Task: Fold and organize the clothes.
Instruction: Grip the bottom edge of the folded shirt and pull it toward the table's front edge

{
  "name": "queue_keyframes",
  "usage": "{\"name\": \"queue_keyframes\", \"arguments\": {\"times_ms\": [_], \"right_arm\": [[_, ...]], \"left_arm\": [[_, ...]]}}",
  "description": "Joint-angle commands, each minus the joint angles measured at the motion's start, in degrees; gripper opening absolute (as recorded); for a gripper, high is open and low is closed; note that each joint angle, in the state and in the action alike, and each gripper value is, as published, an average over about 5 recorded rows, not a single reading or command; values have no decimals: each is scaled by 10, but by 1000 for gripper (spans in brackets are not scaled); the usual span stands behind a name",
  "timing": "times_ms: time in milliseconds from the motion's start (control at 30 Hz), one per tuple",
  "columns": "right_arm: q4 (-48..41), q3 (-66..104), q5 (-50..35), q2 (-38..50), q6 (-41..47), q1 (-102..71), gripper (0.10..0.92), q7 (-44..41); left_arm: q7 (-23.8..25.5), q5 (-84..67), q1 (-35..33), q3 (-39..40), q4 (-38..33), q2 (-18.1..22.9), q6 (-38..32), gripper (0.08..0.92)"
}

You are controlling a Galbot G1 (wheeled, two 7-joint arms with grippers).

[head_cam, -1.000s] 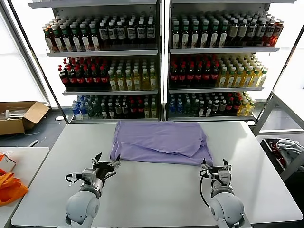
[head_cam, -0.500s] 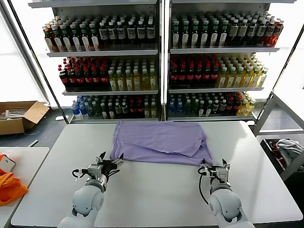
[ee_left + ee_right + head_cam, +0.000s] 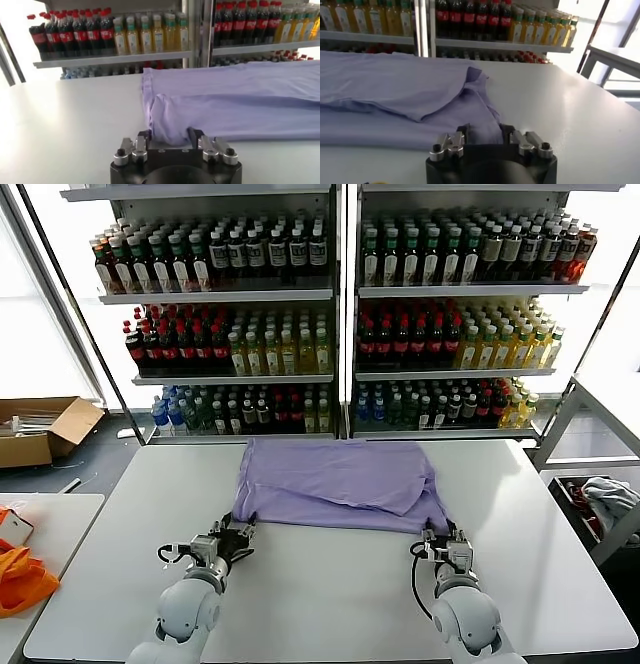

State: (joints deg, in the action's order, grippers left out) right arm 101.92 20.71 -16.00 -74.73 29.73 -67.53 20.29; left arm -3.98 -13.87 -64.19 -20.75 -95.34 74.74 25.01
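Observation:
The lavender T-shirt lies partly folded on the far half of the white table. My left gripper is at the shirt's near left corner, open, with the fabric edge between its two fingers. My right gripper is at the near right corner, open, with the shirt's corner between its fingers. In both wrist views the cloth reaches into the jaws, which are partly open and closing. A sleeve flap lies folded over on the right side.
Shelves of bottled drinks stand right behind the table's far edge. An orange fabric bag lies on a side table at the left. A grey-white cloth bundle sits in a rack at the right. A cardboard box is on the floor far left.
Both grippers have moved down at the shirt's near edge. The shirt's corners now sit between their open fingers. The shirt itself has not moved.

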Motion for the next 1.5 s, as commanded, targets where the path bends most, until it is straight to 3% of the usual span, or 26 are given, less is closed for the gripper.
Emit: {"name": "queue_keyframes", "arguments": {"times_ms": [33, 233, 433, 700, 1100, 1500], "right_arm": [[-4, -1, -1, -1, -1, -2, 277, -1], [-5, 0, -1, -1, -5, -7, 130, -6], [9, -1, -1, 2, -9, -18, 119, -15], [85, 9, -7, 10, 1, -52, 119, -11], [222, 24, -21, 33, 21, -172, 119, 20], [275, 26, 1, 58, 33, -270, 119, 48]], "left_arm": [[1, 4, -2, 1, 9, 0, 2, 407], [3, 4, 0, 0, 12, -1, 1, 234], [6, 4, -3, -6, 3, -4, -11, 95], [3, 16, -53, -15, -95, -14, -22, 85], [2, 32, -246, -40, -307, -13, -19, 85], [2, 66, -386, -51, -373, -8, -36, 85]]}}
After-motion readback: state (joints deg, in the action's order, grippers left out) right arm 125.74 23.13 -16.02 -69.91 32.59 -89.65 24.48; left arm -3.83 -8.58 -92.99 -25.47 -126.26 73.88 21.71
